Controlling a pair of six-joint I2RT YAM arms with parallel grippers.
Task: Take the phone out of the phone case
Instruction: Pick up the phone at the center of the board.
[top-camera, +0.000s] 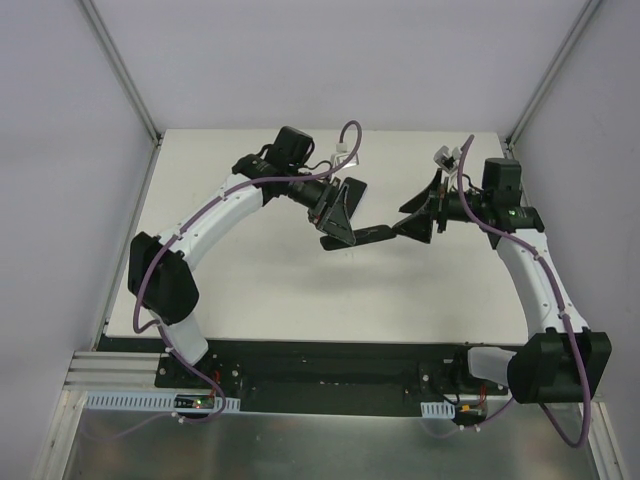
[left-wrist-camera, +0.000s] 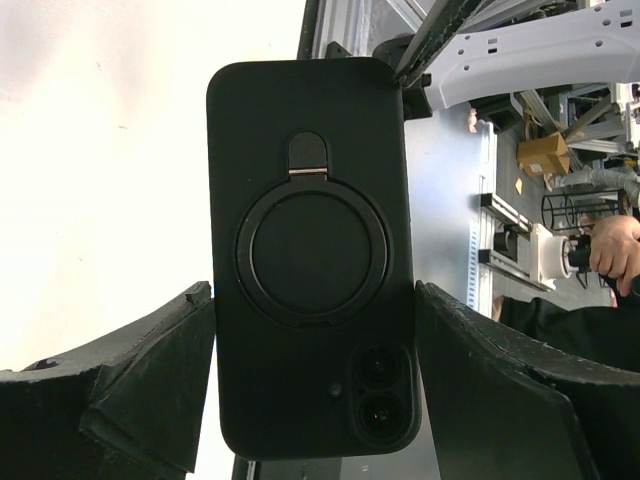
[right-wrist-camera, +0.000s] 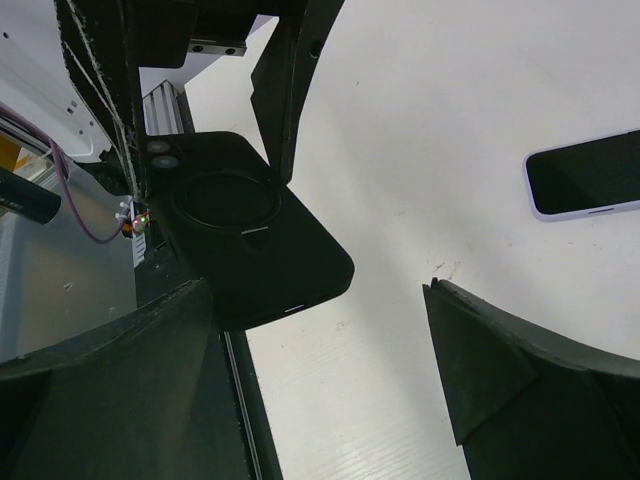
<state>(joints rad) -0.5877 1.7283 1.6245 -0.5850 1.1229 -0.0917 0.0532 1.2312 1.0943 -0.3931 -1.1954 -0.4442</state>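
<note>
My left gripper (top-camera: 338, 222) is shut on the black phone case (top-camera: 372, 236) and holds it above the table. In the left wrist view the case (left-wrist-camera: 310, 180) stands between my fingers (left-wrist-camera: 160, 360), back side showing, with a ring holder and two camera openings. I cannot tell whether anything is inside it. My right gripper (top-camera: 415, 222) is open at the case's far end. In the right wrist view the case (right-wrist-camera: 250, 240) reaches in beside the left finger (right-wrist-camera: 110, 370). A phone (right-wrist-camera: 585, 185) with a pale lilac edge lies screen up on the white table.
The white table (top-camera: 250, 290) is bounded by grey walls at the back and sides. The black base rail (top-camera: 320, 365) with both arm mounts runs along the near edge. Purple cables loop over both arms.
</note>
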